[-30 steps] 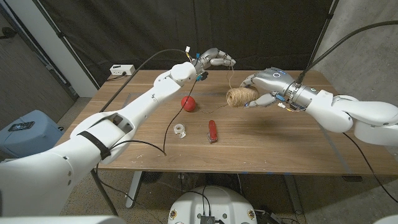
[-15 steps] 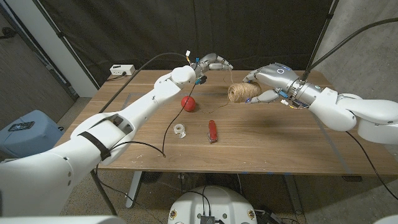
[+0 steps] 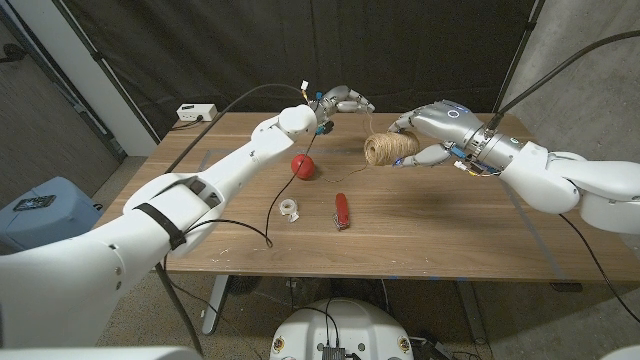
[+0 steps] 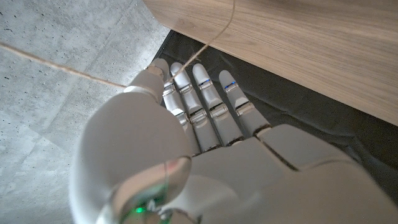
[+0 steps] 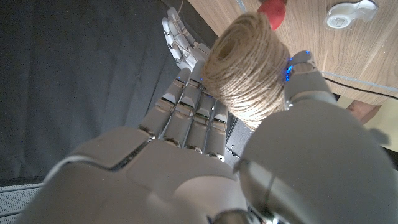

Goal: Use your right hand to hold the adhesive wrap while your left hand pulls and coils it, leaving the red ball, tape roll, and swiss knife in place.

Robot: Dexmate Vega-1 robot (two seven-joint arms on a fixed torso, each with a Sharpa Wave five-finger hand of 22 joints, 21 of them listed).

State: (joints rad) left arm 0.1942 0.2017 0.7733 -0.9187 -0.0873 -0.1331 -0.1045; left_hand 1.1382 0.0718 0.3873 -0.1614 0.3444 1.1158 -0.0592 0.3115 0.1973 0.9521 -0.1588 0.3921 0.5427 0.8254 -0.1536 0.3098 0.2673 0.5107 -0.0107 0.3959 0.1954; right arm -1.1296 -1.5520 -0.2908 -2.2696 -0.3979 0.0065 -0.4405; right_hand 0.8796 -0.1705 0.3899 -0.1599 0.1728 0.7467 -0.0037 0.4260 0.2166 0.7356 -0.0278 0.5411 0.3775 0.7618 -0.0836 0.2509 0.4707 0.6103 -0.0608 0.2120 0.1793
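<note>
- The right hand [image 3: 432,133] is clamped around the twine spool [image 3: 389,151], thumb on one side and fingers on the other, holding it well above the table [image 3: 470,230]; the holding half of the task looks in place.
- A strand of twine [image 4: 74,73] runs from the spool to the left hand [image 3: 343,100], which is raised beyond the table's far edge, slightly to the spool's left and a little lower.
- In the left wrist view the strand crosses the thumb; its fingers lie straight and close together, and a true pinch cannot be told.
- Pulling seems under way; no coil shows, so the coiling remains.
- The red ball [image 3: 303,165], tape roll [image 3: 290,209] and swiss knife [image 3: 341,210] lie untouched, nearer the robot than either hand.
</note>
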